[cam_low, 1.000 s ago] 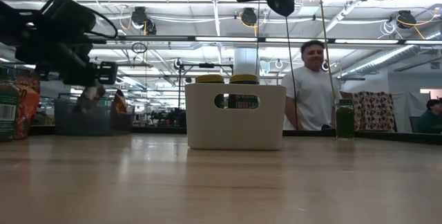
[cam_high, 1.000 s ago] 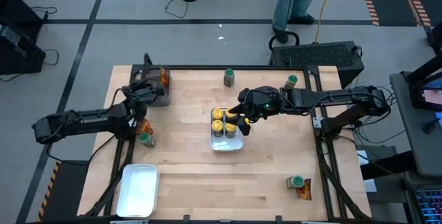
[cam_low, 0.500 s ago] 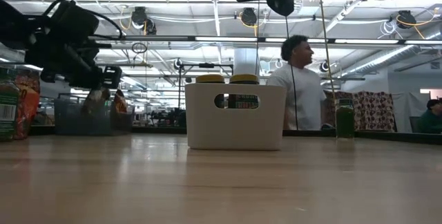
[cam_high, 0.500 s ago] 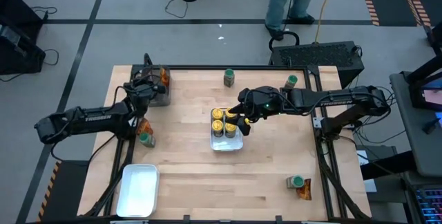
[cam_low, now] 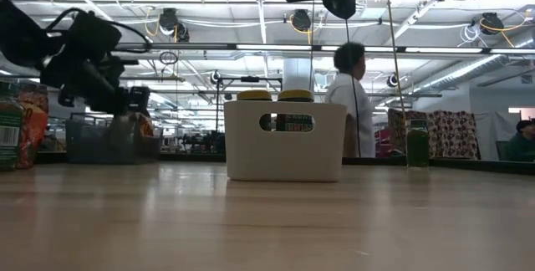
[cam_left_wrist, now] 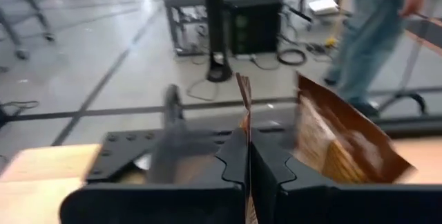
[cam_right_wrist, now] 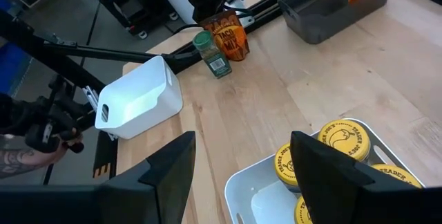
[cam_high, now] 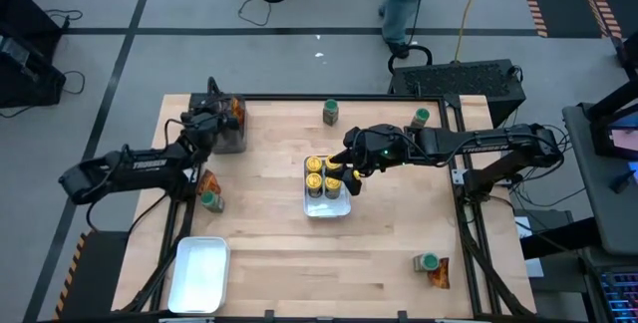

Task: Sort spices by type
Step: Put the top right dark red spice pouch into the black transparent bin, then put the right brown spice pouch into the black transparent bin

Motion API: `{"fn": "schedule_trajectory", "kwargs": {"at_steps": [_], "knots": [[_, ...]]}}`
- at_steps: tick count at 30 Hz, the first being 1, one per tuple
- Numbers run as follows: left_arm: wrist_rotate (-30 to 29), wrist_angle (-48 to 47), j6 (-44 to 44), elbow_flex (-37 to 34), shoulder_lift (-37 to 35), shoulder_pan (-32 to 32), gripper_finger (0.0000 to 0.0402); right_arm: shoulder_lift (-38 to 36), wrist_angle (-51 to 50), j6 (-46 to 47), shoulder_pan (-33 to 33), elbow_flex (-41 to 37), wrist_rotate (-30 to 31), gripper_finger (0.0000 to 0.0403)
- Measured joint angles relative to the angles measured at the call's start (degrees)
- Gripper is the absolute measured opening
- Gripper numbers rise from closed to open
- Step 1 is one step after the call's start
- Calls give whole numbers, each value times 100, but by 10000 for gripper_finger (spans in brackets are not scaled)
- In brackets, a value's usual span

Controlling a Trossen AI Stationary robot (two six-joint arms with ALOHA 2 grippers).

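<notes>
With the left gripper (cam_left_wrist: 246,175) pinching a thin orange-brown packet (cam_left_wrist: 243,106) over the dark rectangular bin (cam_high: 227,134), open only once inside its walls.

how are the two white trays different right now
The white tray in the middle of the table holds yellow-lidded jars, while the white tray at the near left corner holds none. The right gripper hangs open over the middle tray; no gripper is above the corner tray. The left gripper, shut on an orange-brown packet, is at the dark bin. Both trays are white, rectangular and upright.
</notes>
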Motion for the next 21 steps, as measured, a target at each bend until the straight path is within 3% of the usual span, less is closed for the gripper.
{"fn": "schedule_trajectory", "kwargs": {"at_steps": [3,13,21], "knots": [[255,171,1,0,213,19,10,0,0,0,0,0,0,217],[310,432,14,4,526,22,16,-2,0,-152,-11,0,4,217],[287,894,15,4,524,22,99,-2,-2,-327,-11,0,7,217]]}}
